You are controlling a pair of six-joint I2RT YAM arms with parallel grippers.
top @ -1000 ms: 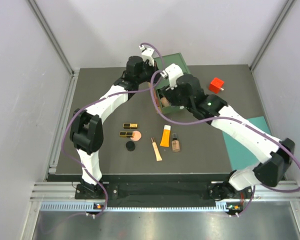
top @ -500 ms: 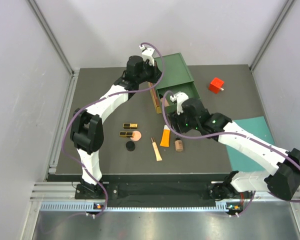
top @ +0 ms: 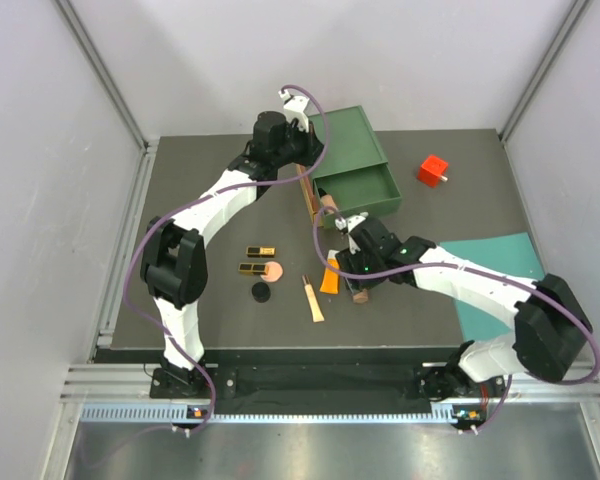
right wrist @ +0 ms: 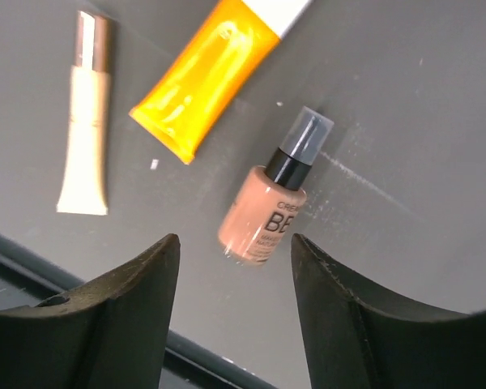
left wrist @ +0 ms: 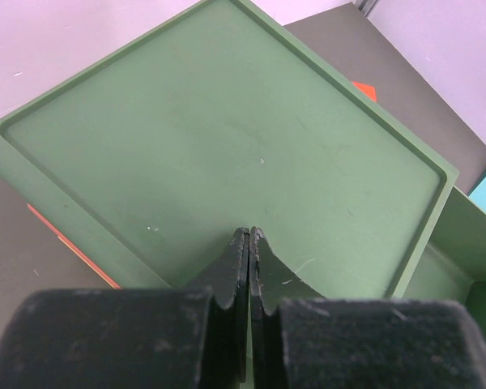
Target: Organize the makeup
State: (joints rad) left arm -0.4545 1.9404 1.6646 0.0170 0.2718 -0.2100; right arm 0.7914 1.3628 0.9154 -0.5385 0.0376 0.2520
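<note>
- Tan bottle (right wrist: 263, 215) lies flat on the dark table (top: 210, 200), and the right gripper (right wrist: 235, 243) now hangs right over it; a second ago it was up at the open drawer (top: 365, 190)
- Its jaws stand partly open, one on either side of the bottle and touching nothing, a little narrower than a moment back, so I take it they are closing for the pick
- The yellow-orange tube (right wrist: 206, 81) lies just beside the bottle and the slim peach tube (right wrist: 85, 121) further left, both clear of the jaws
- A tan shape (top: 328, 205) shows at the drawer's front, likely the other bottle already put away
- The left gripper (left wrist: 249, 235) is pinched tight on nothing, over the top of the green box (left wrist: 227, 121), unmoved
- The two gold-black cases (top: 256, 260), round compact (top: 273, 270) and black disc (top: 261, 292) sit in their cluster as before, so most of the sorting is left
</note>
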